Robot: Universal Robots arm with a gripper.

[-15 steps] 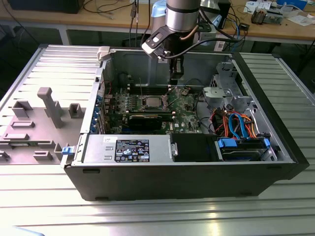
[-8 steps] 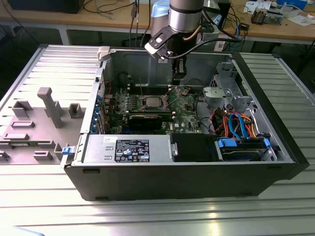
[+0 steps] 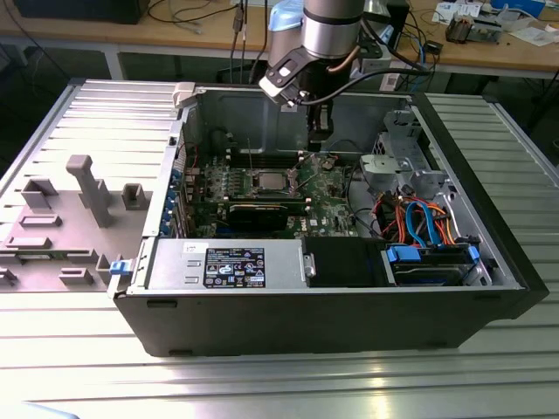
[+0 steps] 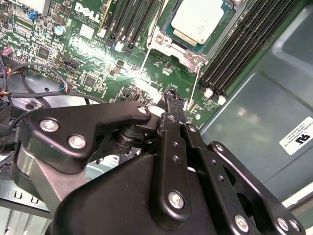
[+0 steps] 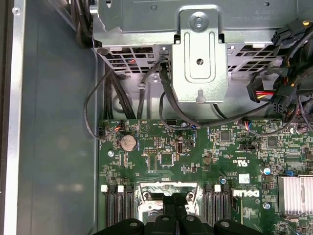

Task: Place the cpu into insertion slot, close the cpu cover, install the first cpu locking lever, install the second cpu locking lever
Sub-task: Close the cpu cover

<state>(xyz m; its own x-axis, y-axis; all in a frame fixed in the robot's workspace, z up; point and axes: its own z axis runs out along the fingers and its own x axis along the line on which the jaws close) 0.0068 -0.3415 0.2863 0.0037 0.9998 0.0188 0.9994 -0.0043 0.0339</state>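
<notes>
The cpu (image 4: 198,19) lies flat in the slot (image 4: 164,45) on the green board (image 5: 195,156), its pale metal top facing up. In the exterior view it shows as a small silver square (image 3: 269,181), on the exterior view's left of the gripper (image 3: 319,140). Whether the cover is down over the chip's edges I cannot tell.

The chip looks light, stiff and thin, with a smooth top that would be slippery to pinch. It is probably fragile underneath, so the outer edges are the safe hold, never the face.

Two thin wire levers (image 4: 145,61) stand loose beside the slot. They look springy — bare steel rod, best pressed near the free end.

The gripper (image 4: 170,94) hangs just beside the slot, tip low over the board. Its black, bolted fingers (image 5: 168,209) are drawn together with nothing seen between them. Long black memory slots (image 4: 244,44) flank the socket on both sides.
</notes>
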